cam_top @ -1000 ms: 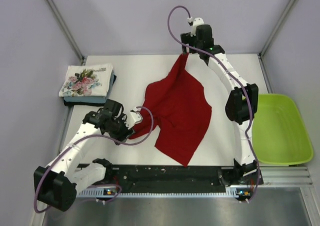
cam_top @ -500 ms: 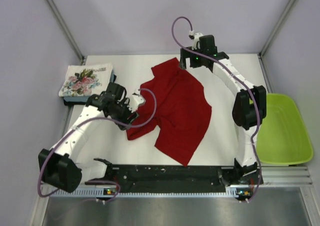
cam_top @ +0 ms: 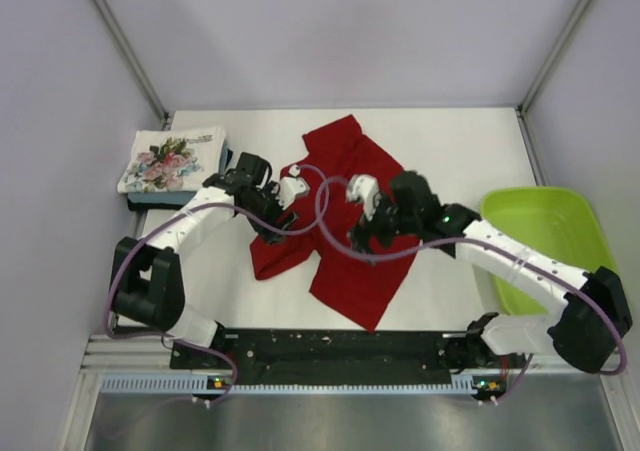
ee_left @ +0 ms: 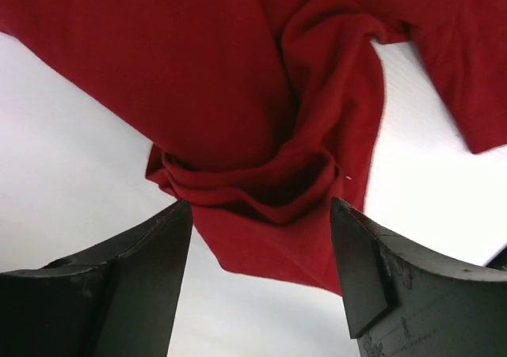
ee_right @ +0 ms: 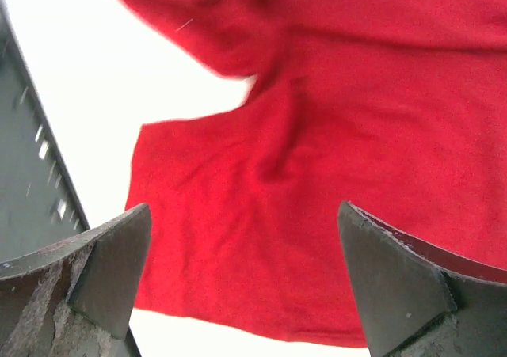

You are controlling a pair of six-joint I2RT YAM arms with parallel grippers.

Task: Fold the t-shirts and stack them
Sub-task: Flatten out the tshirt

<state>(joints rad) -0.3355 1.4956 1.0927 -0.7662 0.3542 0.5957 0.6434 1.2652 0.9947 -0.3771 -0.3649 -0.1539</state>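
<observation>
From above, the red t-shirt (cam_top: 345, 226) is lying rumpled in the middle of the table (cam_top: 460, 151), one sleeve reaching toward the far edge and its left part bunched into folds. At the far left a floral t-shirt (cam_top: 172, 159) is sitting folded on top of a small stack, with a light blue layer (cam_top: 226, 158) peeking out under it. The left pincer (cam_top: 293, 187) is hanging over the shirt's bunched left part, and the right pincer (cam_top: 361, 201) is reaching in over its middle. A lime-green tray (cam_top: 550, 256) is sitting off to the right, taking no part.

Through the left wrist camera, the left pincer (ee_left: 261, 214) is showing its jaws well apart. A twisted wad of the red t-shirt (ee_left: 253, 175) is lying between and beyond them, touching neither finger, so nothing is being held.

Through the right wrist camera, the right pincer (ee_right: 245, 214) is gaping at its widest over a flatter stretch of the red t-shirt (ee_right: 333, 159), gripping nothing. Bare table (ee_right: 79, 72) is showing to the left.

By my reading, the task is partly done: some shirts are sitting folded and stacked, while the red one is waiting to be spread flat, folded and carried onto the stack.
</observation>
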